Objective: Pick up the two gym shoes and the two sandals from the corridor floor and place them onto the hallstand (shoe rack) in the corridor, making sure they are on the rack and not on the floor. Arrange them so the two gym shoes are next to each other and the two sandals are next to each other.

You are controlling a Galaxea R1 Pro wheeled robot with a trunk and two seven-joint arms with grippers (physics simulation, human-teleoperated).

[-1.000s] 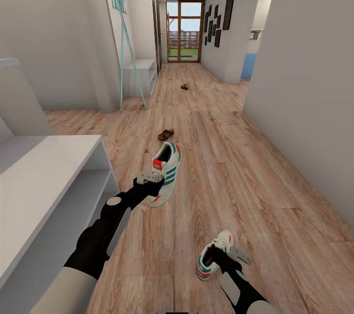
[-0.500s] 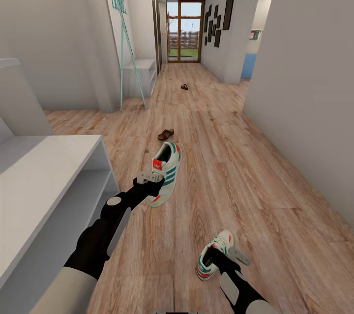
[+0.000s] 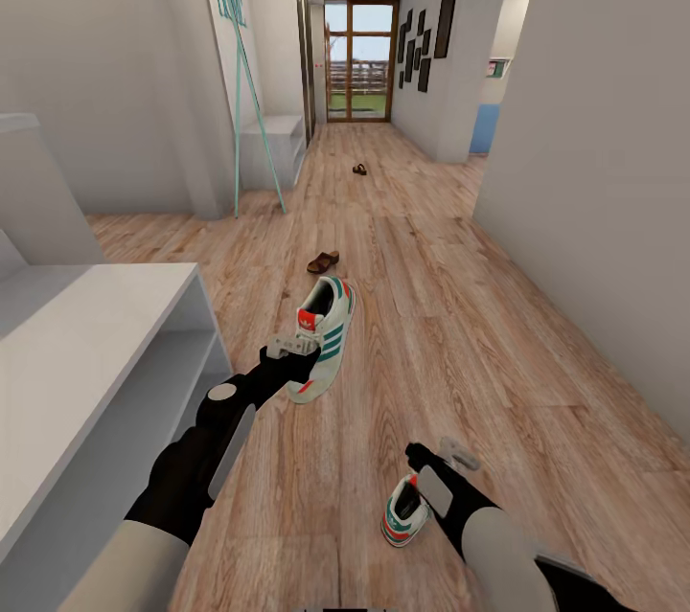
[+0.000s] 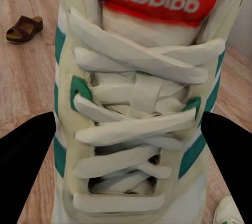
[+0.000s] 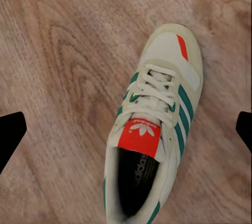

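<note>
Head view: left gripper (image 3: 299, 351) pinches one cream lace-up sneaker with green stripes (image 3: 326, 332) mid-frame; right gripper (image 3: 433, 461), jaws spread, hovers over its twin (image 3: 404, 514) on the wood-plank floor (image 3: 498, 363) lower right — descend squarely. Pale hallstand (image 3: 105, 325) at left, visible shelves bare — brown sandals (image 3: 323, 261) lie beyond.

The left arm reaches forward and up from the lower left of the head view, dark forearm with a grey panel, its left gripper (image 3: 305, 351) closed on the cream lace-up gym shoe with 3 green stripes (image 3: 324, 336), held off the floor with its toe pointing back toward the robot; its 2 black fingers (image 4: 26, 171) flank the laces in the left wrist view; the right arm bends in from the lower right, its right gripper (image 3: 443, 464) spread wide, poised above the second cream gym shoe (image 5: 153, 126), touching nothing.
</note>
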